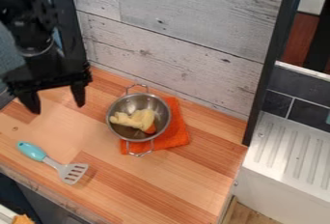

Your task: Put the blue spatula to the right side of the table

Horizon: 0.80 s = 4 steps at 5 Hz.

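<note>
Blue spatula (51, 162) lies on the wooden counter (148, 189) at the frame's lower left; the gripper (57, 108) hangs at upper left, 2 fingers apart. 1 metal pot (137, 103) sits mid-frame.

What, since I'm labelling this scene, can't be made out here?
Camera view:
- Part of the orange cloth: hidden under the metal pot.
- What the yellow item inside is: too small to tell.
- The orange item: cut off by the bottom edge.
- The teal item: cut off by the right edge.

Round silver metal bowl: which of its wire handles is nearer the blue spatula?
The front handle, overlapping the orange cloth; the rear handle faces the grey plank wall.
</note>
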Tool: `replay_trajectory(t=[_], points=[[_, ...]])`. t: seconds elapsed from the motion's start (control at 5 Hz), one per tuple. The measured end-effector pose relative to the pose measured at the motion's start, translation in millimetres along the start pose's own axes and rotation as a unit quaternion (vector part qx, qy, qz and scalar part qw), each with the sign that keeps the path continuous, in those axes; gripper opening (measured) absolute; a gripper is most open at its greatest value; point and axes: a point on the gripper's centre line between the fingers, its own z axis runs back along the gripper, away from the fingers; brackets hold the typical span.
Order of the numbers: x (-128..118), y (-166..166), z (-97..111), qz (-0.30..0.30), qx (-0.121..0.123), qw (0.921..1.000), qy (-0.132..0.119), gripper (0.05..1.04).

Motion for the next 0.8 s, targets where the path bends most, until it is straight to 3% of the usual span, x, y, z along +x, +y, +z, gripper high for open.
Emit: replay_trajectory(t=[0.2,0.4,0.6,0.8], points=[[1.3,9.8,-15.8,0.053,0.012,0.9985,-0.007,0.999],[-2.0,20.7,-33.5,0.117,0.006,0.9931,0.005,0.999],[-10.9,28.4,-43.1,0.156,0.016,0.9876,-0.006,0.999],[-18.5,41.8,-54.4,0.187,0.029,0.9819,0.005,0.999]])
